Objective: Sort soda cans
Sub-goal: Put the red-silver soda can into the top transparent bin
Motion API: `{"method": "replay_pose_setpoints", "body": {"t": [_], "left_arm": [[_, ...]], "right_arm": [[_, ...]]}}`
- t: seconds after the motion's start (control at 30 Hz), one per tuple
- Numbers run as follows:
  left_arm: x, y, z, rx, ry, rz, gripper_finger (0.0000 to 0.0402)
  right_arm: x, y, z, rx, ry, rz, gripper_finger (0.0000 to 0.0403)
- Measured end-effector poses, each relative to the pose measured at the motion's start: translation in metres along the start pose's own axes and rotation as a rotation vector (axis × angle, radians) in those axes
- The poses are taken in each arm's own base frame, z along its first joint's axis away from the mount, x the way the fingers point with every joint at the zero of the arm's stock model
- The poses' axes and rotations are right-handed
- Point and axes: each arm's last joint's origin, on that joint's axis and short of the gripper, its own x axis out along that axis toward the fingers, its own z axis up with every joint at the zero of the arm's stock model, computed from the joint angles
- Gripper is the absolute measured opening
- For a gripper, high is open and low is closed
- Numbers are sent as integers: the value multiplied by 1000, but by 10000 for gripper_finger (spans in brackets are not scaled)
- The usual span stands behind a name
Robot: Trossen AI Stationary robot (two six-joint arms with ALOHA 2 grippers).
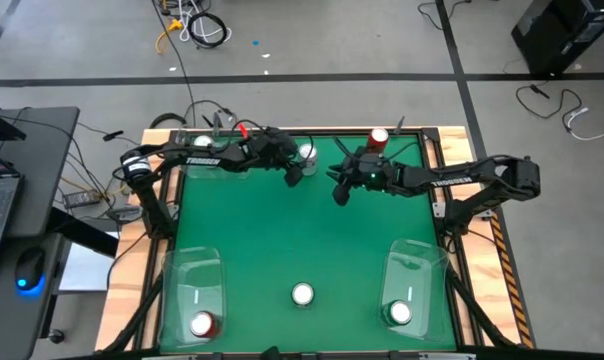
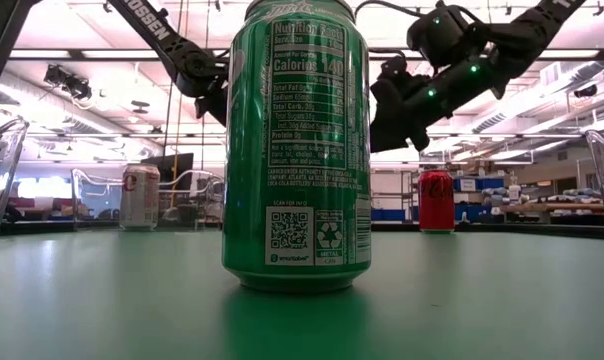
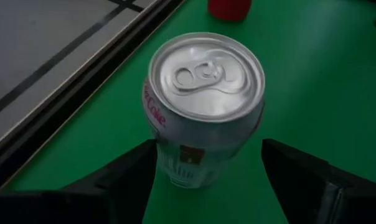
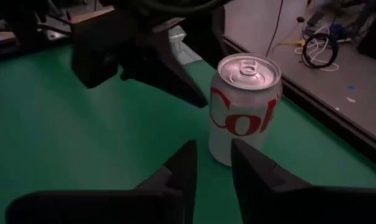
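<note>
A silver can [image 3: 203, 93] stands upright on the green table near its far edge, also in the high view [image 1: 307, 153]. My left gripper [image 3: 208, 144] is open, one finger on each side of the can's upper body; I see no touch. My right gripper [image 4: 211, 152] hangs just right of that can [image 4: 244, 112], fingers a narrow gap apart with nothing between them. A red can [image 1: 379, 138] stands at the far edge. A green can [image 1: 302, 294] stands at the near edge and fills the low view [image 2: 297, 150].
Clear bins stand at the near left [image 1: 194, 285], holding a red can [image 1: 202, 323], at the near right [image 1: 414, 280], holding a can [image 1: 400, 313], and at the far left [image 1: 194, 152], holding a silver can [image 2: 139, 197]. The table's middle is bare green.
</note>
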Motion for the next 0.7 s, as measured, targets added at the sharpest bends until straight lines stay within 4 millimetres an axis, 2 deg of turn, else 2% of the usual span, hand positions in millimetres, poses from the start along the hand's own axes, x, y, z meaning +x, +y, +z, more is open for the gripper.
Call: {"method": "replay_pose_setpoints", "body": {"t": [0.2, 0.33, 0.5, 0.7], "left_arm": [[2, 0, -19, 27, -60, -8, 317], [1, 2, -35, 39, -162, -13, 328], [-6, 2, -49, 50, -318, -28, 329], [-7, 4, -56, 37, -311, -10, 310]], "right_arm": [[2, -10, 5, 22, -38, -29, 144], [4, -17, 8, 41, -77, -43, 153], [25, -19, -2, 45, -81, -38, 111], [43, -32, -9, 90, -131, -108, 43]]}}
